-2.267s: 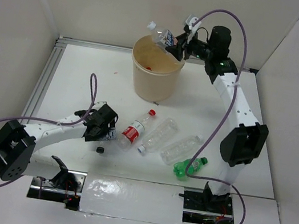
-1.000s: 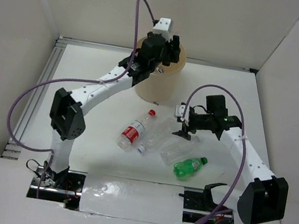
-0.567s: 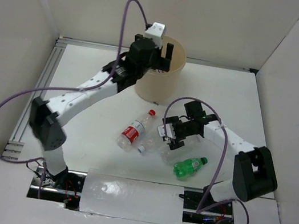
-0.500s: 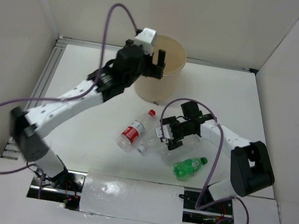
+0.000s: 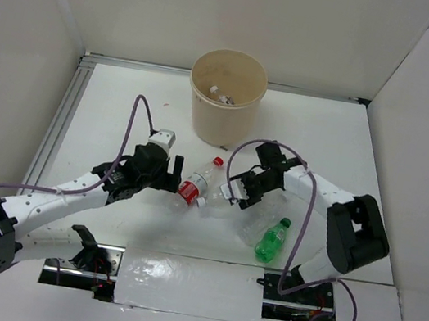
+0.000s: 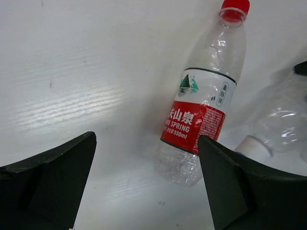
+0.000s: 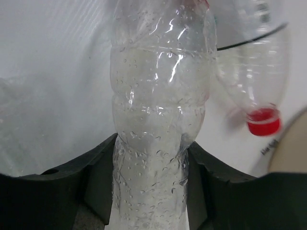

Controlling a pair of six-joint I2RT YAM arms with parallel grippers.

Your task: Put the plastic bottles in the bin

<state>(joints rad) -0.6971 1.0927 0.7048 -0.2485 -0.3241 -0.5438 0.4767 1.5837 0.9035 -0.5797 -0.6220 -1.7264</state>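
The left hand (image 5: 168, 176) has come down from the bin (image 5: 221, 122) and is wide open, low over the bench (image 5: 123, 111), just left of the red-labelled bottle (image 6: 196, 124). The right hand (image 5: 244, 192) has now clamped onto the clear bottle (image 7: 153, 120) mid-bench, with the green bottle (image 5: 271, 239) lying near it on the near side.

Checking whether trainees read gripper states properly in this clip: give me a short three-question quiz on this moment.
1. True or false: the left gripper is open.
2. The right gripper is shut on: A) nothing, B) a clear unlabelled bottle, C) a cloth.
3. How many bottles are outside the bin?
Key: 1 true; 2 B; 3 four: the held one, the red-labelled bottle, the green bottle and the loose clear bottle.
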